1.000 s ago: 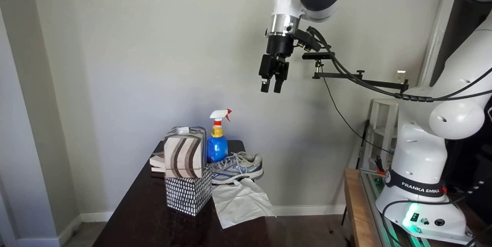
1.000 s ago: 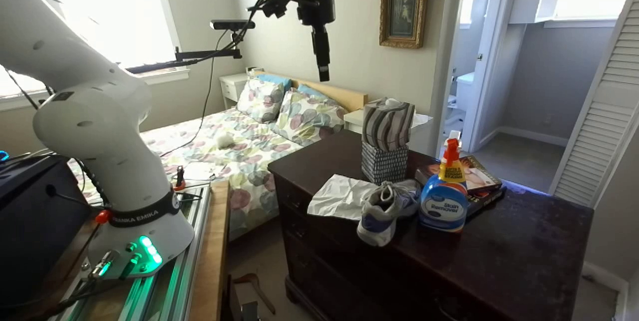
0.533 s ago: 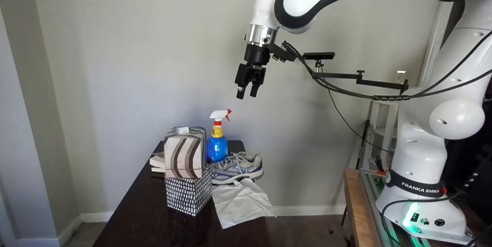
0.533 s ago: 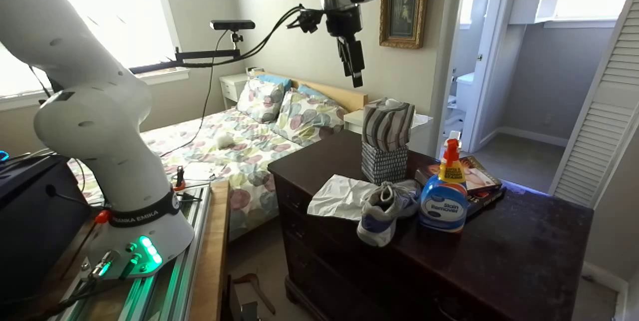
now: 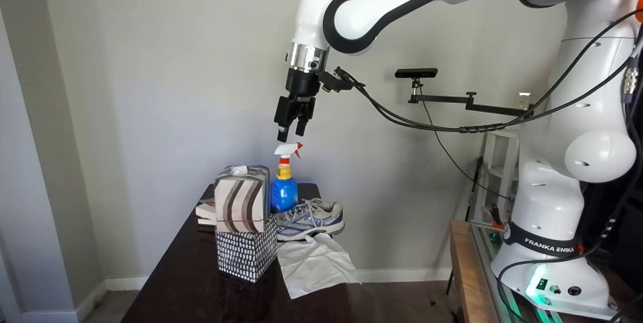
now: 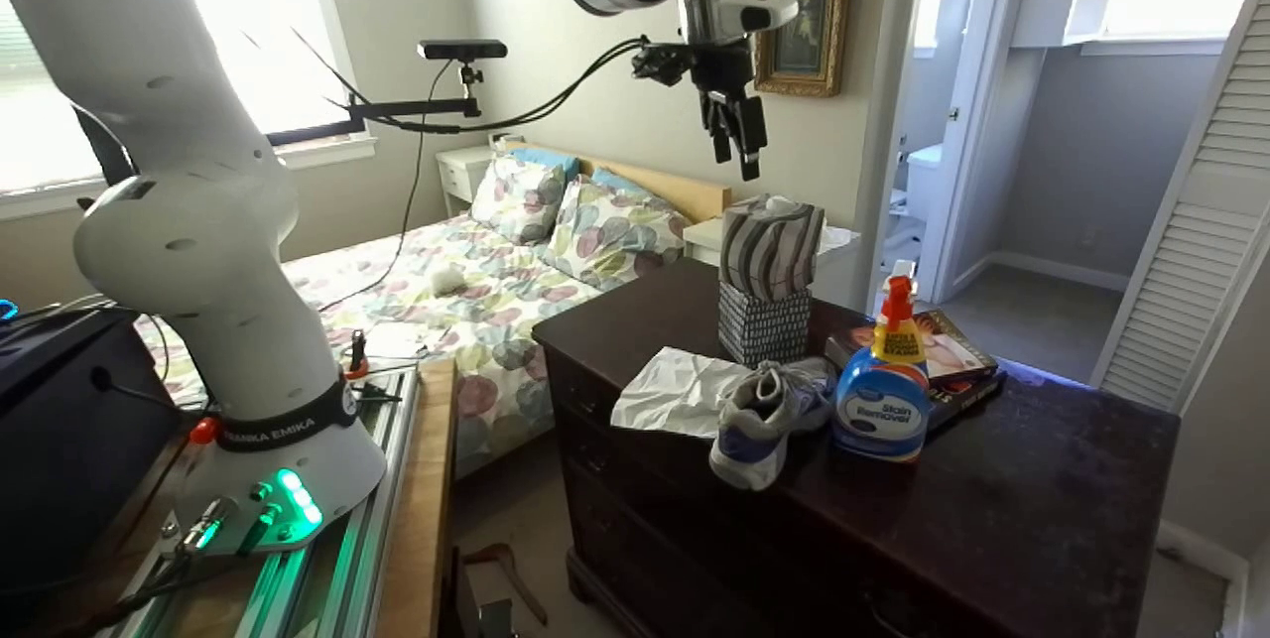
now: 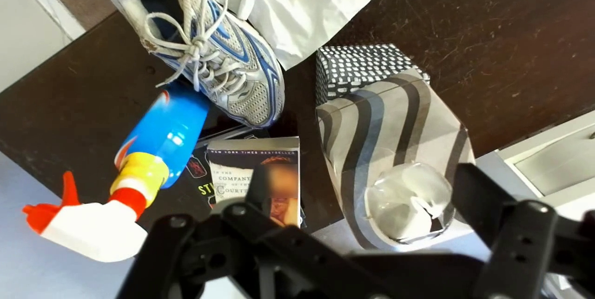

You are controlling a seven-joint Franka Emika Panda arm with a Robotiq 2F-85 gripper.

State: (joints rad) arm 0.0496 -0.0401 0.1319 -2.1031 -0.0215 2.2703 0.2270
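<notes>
one gripper (image 5: 291, 135), jaws spread wide, hangs above the dresser (image 6: 1052, 489) in both exterior views. nearest: striped tissue box (image 6: 769, 249), clear of the jaws, sitting on the patterned black-and-white box (image 6: 762, 323); in wrist view it shows between the jaws. blue spray bottle (image 6: 881, 408) upright, just beside the sneaker (image 7: 228, 55). white paper (image 7: 307, 6) by the sneaker, paperback (image 7: 232, 173) near the striped tissue box.
</notes>
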